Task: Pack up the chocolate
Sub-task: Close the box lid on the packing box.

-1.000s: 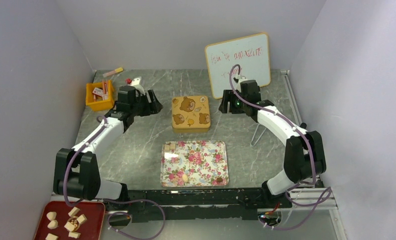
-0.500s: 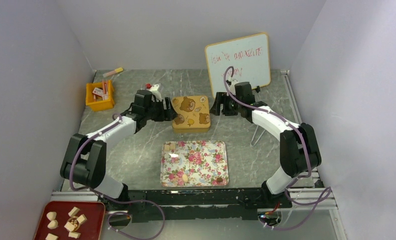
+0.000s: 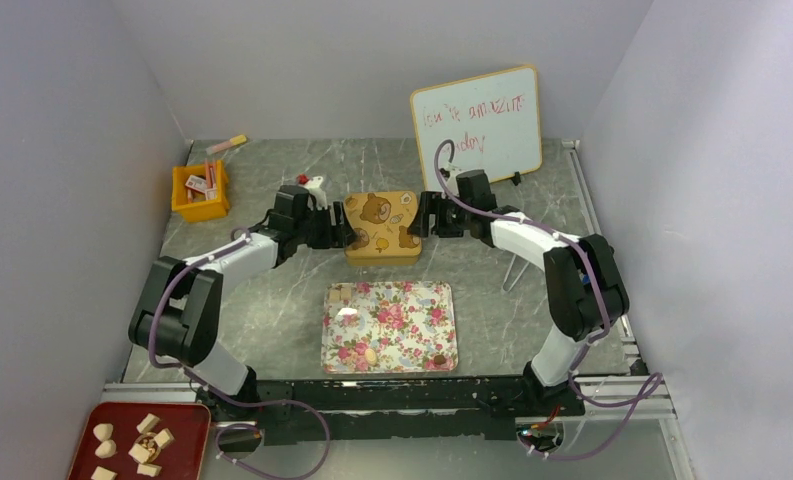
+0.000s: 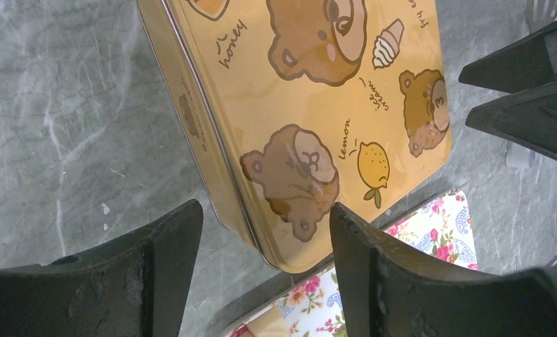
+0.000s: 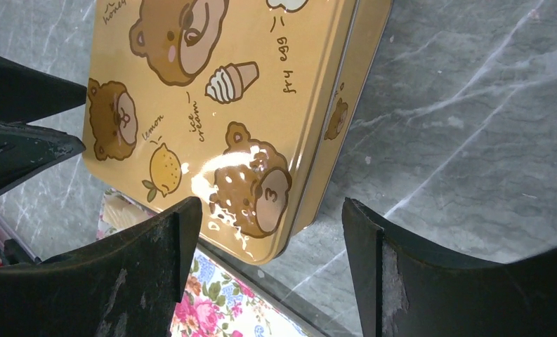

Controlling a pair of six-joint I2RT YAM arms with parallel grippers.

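Now, left gripper (image 3: 344, 227): jaws standing apart at tin (image 3: 382, 228).
Right gripper (image 3: 420, 216): likewise.
Chocolate (image 3: 371, 354): lying on tray (image 3: 402, 322), well apart from both.

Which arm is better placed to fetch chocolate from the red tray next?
Left. The red tray holding chocolate sits at the near left corner, beside that arm's base. Left gripper and right gripper both flank the bear tin, open.

White arm links (image 3: 234, 256), black joints, purple cables (image 3: 152, 330); black wedge-shaped fingers (image 4: 142, 281), scuffed
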